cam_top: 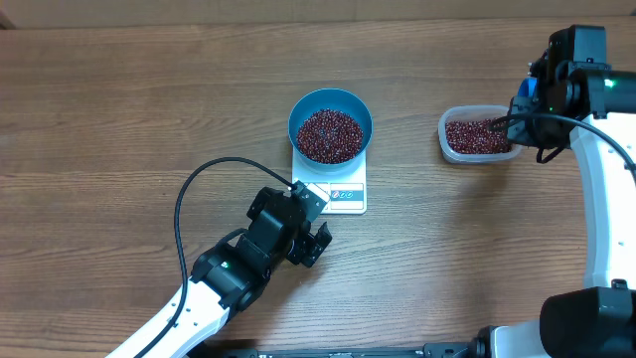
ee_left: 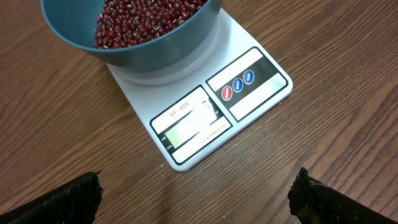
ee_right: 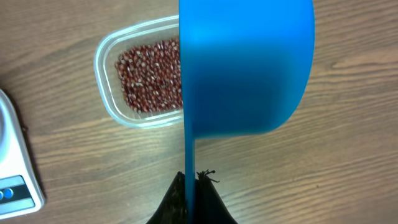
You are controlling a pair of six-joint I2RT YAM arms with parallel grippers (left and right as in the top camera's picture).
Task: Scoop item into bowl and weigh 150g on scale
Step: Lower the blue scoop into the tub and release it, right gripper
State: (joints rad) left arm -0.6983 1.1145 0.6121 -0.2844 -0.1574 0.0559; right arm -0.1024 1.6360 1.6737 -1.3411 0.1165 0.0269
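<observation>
The wooden table carries everything. The left arm reaches in from the lower left, and its left gripper sits just off the display edge of the scale, jaws spread wide and holding nothing; in its wrist view the two dark fingertips frame the scale from the near side without touching it. The white scale stands at the table's middle with the blue bowl on its platform, beyond the display as seen from that gripper. Well to the right lies the clear tub, and the right gripper hangs at its far right end, clenched on the thin handle of the blue scoop, whose cup hides part of the tub in the wrist view. The red-brown beans form a heap in the bowl, and more cover the tub's floor.
</observation>
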